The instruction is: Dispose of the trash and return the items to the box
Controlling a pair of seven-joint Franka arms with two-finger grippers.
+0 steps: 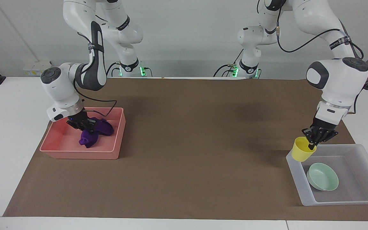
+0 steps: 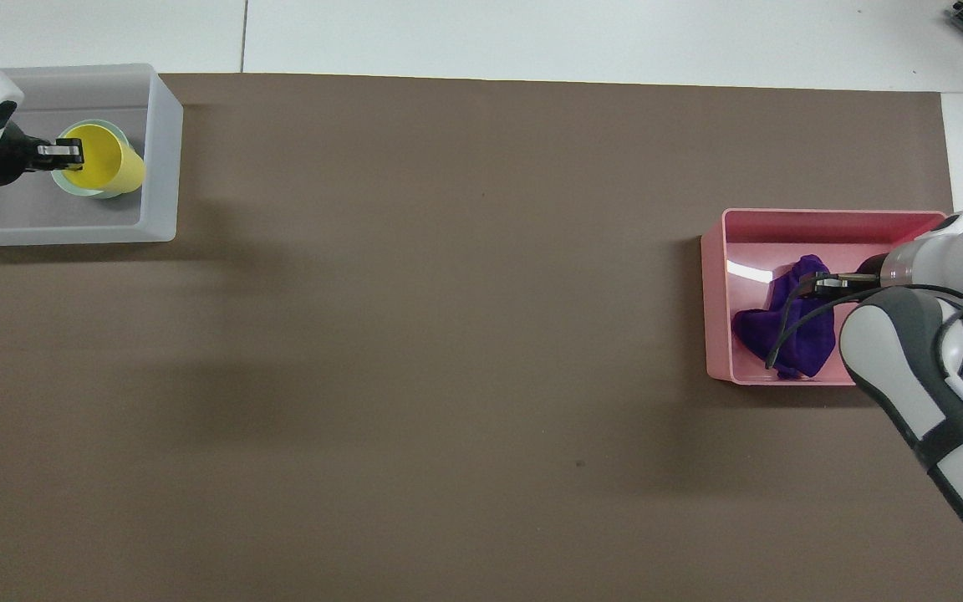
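My left gripper point(image 1: 313, 144) is shut on the rim of the yellow cup point(image 1: 301, 153) and holds it in the air over the translucent box point(image 1: 331, 146). In the overhead view the left gripper point(image 2: 63, 152) and the cup point(image 2: 109, 165) cover most of the mint-green bowl point(image 2: 70, 186). The bowl point(image 1: 323, 177) lies on the box's floor. My right gripper point(image 1: 83, 125) is low inside the pink tray point(image 1: 78, 155), opening to release the purple cloth point(image 1: 96, 131), which rests on the tray floor. It also shows in the overhead view point(image 2: 782, 330).
A brown mat point(image 1: 184, 143) covers the table's middle. The box point(image 2: 160, 150) stands at the left arm's end of the table. The pink tray point(image 2: 715, 309) stands at the right arm's end. The white table surface point(image 1: 5, 127) shows around the mat.
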